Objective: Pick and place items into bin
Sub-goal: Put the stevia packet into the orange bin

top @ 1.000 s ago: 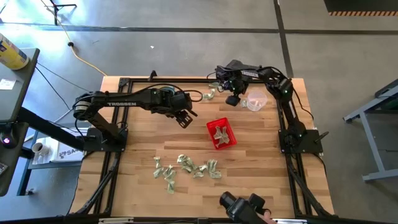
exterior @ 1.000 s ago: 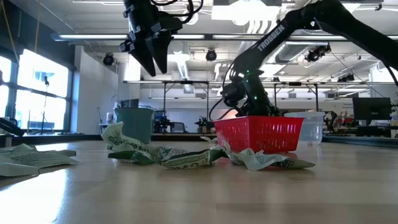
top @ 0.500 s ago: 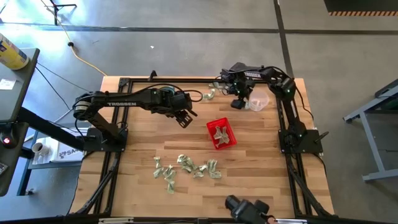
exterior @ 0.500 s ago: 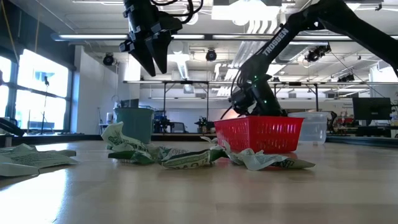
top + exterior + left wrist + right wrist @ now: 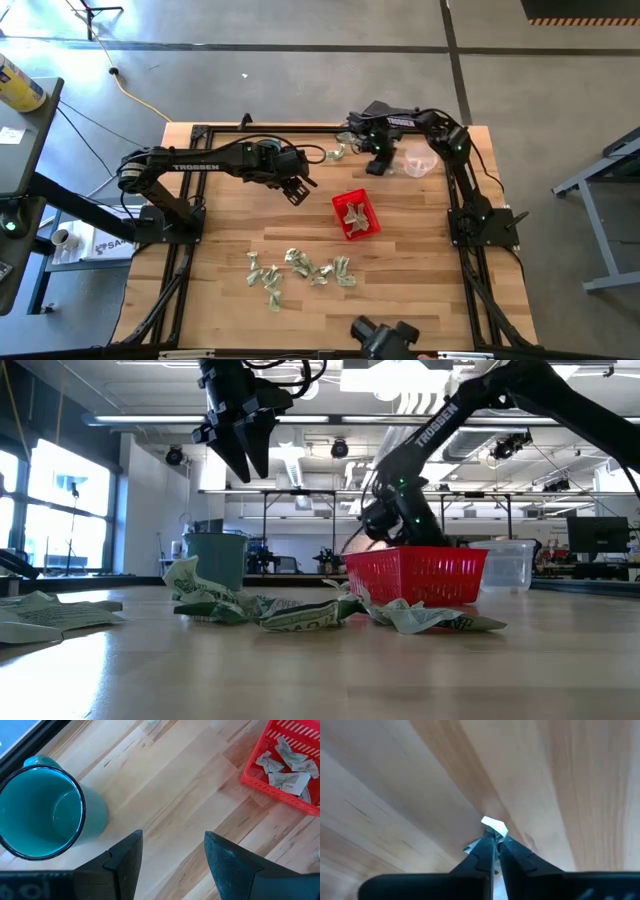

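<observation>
Since the earlier frames we see the right arm shift a little toward the near edge of the table (image 5: 230, 230), and its gripper, which stood apart half a second ago, has now pinched together; the left arm has not moved at all.

We take the red basket (image 5: 356, 215) as our landmark, sitting near the middle of the wooden table with several crumpled green-and-whitish pieces already inside it (image 5: 283, 767). The left arm reaches in from the left side, and its left gripper (image 5: 297, 190) hangs above bare wood just to the left of the basket, jaws standing well apart with nothing between them. In the low view that gripper (image 5: 243, 455) hangs high above the tabletop.

Beyond the basket, toward the far edge, the right gripper (image 5: 378, 165) is down at the wood, fingers closed to a narrow point on one small pale piece (image 5: 494, 826), which pokes out just past the fingertips. A clear plastic cup (image 5: 414, 162) stands just beside that gripper, to the right, and a teal cup (image 5: 42, 807) sits by the far edge.

On the near side of the basket a loose cluster of wrapper pieces (image 5: 300, 270) lies scattered, well apart from both grippers. One more piece (image 5: 336, 152) lies beyond the basket, near the right gripper.
</observation>
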Robot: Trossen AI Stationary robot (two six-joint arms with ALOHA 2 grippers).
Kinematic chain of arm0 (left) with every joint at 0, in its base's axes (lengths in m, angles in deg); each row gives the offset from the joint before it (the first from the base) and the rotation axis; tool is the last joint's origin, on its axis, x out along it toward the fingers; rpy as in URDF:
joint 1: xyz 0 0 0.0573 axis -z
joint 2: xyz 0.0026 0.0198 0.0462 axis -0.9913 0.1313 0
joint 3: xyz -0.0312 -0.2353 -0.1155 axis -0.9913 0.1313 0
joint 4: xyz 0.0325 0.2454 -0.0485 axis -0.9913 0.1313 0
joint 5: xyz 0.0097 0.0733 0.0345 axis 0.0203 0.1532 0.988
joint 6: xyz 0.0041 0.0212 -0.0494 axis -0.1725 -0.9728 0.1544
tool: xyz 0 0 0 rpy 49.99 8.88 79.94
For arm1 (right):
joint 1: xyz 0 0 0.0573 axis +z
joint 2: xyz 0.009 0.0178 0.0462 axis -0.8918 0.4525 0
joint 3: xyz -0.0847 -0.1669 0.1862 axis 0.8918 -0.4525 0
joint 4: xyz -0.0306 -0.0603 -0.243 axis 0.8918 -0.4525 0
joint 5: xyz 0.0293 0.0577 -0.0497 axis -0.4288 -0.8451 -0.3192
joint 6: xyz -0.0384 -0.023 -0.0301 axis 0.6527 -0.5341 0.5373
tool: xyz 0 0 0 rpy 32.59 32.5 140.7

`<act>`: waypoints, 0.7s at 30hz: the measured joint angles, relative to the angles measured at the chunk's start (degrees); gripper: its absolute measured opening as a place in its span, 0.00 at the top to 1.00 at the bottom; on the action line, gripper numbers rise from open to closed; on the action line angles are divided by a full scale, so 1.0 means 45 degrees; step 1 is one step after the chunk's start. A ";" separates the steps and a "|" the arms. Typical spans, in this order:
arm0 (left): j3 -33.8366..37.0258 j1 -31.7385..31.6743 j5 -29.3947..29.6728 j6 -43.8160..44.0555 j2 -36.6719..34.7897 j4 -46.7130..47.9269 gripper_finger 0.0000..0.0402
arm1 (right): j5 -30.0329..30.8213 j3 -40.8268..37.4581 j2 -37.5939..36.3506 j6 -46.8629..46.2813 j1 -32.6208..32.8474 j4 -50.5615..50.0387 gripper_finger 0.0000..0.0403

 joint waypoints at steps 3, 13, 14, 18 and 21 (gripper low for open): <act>-0.0005 0.0000 0.0000 -0.0001 0.0000 0.0000 0.39 | -0.1039 0.0898 0.0000 -0.0232 0.0456 -0.0186 0.96; 0.0000 0.0005 -0.0012 -0.0240 0.0000 0.1255 0.39 | -0.3654 0.3925 -0.1196 -0.1305 0.3179 -0.2346 0.99; 0.0000 0.0005 -0.0010 -0.0305 0.0000 0.1300 0.39 | -0.4208 0.4061 -0.1362 -0.1445 0.3483 -0.2517 1.00; 0.0000 0.0005 -0.0233 -0.0833 0.0000 0.1350 0.39 | -0.4978 0.4138 -0.1676 -0.1911 0.4680 -0.2426 0.96; 0.0042 0.0073 -0.0765 -0.1183 0.0003 0.1558 0.39 | -0.3431 0.3553 -0.1651 -0.2039 0.5449 -0.1772 0.88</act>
